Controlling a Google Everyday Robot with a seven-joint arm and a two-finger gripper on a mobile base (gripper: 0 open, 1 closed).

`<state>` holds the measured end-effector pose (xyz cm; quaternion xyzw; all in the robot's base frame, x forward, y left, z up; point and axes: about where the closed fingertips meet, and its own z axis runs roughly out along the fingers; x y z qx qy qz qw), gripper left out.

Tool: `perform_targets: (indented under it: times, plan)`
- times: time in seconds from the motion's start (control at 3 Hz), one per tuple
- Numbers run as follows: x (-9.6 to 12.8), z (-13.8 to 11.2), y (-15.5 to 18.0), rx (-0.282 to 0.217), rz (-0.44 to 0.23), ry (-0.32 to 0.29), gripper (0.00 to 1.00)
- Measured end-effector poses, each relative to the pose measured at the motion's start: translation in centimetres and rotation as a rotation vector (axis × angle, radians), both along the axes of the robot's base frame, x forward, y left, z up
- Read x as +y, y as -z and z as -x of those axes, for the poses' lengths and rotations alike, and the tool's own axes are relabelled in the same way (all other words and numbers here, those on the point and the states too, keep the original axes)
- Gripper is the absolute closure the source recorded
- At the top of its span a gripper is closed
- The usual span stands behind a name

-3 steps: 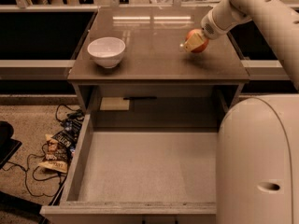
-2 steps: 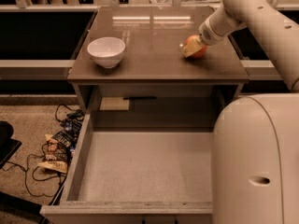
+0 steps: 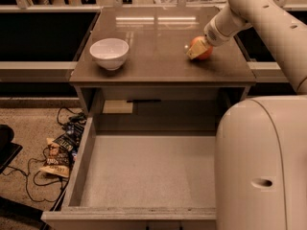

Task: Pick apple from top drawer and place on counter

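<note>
Placement is my step: the apple looks set down on the worktop at upper right of the frame, my gripper against it, clamping or slack I cannot tell; next I must let go cleanly and lift away.

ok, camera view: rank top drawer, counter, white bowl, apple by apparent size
1. top drawer and counter: look alike, drawer nearer, so unranked.
2. white bowl.
3. apple, at the gripper on the counter's right.
</note>
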<state>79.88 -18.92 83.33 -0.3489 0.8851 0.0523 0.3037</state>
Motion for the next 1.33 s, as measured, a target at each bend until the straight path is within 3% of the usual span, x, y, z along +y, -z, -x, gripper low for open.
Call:
perform_targets:
  times: [0.67,1.0,1.33]
  plan:
    - [0.12,-0.03,0.06,0.003,0.000,-0.002,0.11]
    - [0.13,-0.03,0.04,0.003,0.000,-0.002,0.00]
    - [0.13,-0.03,0.03,0.003,0.000,-0.002,0.00]
